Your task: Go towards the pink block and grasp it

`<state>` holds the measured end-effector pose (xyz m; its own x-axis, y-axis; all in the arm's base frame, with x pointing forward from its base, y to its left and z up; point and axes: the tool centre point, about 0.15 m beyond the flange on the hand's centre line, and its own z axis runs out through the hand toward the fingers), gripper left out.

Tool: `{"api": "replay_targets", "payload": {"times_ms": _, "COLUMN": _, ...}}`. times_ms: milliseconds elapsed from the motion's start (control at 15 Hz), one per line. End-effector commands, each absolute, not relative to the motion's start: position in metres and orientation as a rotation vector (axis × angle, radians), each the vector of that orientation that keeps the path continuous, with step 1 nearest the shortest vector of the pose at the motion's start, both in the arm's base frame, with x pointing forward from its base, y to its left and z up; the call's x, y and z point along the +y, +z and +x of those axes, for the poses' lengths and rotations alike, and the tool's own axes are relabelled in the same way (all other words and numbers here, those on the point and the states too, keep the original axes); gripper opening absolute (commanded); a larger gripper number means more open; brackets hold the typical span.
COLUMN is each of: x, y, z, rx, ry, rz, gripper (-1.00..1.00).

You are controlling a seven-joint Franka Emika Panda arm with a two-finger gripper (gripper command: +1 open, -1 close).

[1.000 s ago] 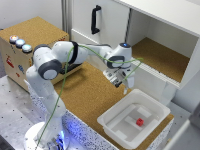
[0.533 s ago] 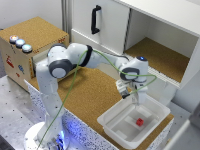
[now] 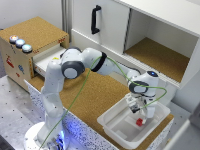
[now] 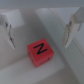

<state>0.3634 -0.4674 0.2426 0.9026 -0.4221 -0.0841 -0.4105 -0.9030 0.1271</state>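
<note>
The pink block (image 3: 139,121) is a small red-pink cube lying in a white tray (image 3: 111,124) at the exterior view's lower right. In the wrist view the block (image 4: 40,52) shows a dark letter N on its upper face. My gripper (image 3: 136,111) hangs inside the tray just above the block. In the wrist view the gripper (image 4: 40,30) is open, its two fingertips (image 4: 74,27) stand wide apart, and the block lies a little short of the gap between them. Nothing is held.
The tray's walls surround the gripper. A white cabinet with an open compartment (image 3: 157,55) stands behind it. A wooden box with coloured buttons (image 3: 20,42) and an open drawer is at the exterior view's left. The cork tabletop (image 3: 95,95) lies between.
The arm has swung toward the exterior view's right and lowered the gripper into the tray, down to just above the block. The block has not moved.
</note>
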Motion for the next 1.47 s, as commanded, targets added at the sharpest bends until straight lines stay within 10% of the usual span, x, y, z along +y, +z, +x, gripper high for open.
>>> {"api": "replay_targets", "payload": {"times_ms": 0, "x": -0.465, "y": 0.221, "z": 0.375, "rx": -0.278, "ry": -0.291, "rz": 3.038, "gripper": 1.00}}
{"api": "replay_targets", "payload": {"times_ms": 533, "x": -0.464, "y": 0.204, "z": 0.365, "rx": -0.042, "ry": -0.249, "rz": 3.072, "gripper": 1.00}}
{"api": "replay_targets", "payload": {"times_ms": 600, "x": -0.462, "y": 0.203, "z": 0.364, "rx": -0.041, "ry": -0.252, "rz": 3.086, "gripper": -1.00}}
{"api": "replay_targets", "payload": {"times_ms": 1400, "x": -0.443, "y": 0.235, "z": 0.364, "rx": -0.196, "ry": -0.191, "rz": 3.109, "gripper": -1.00}}
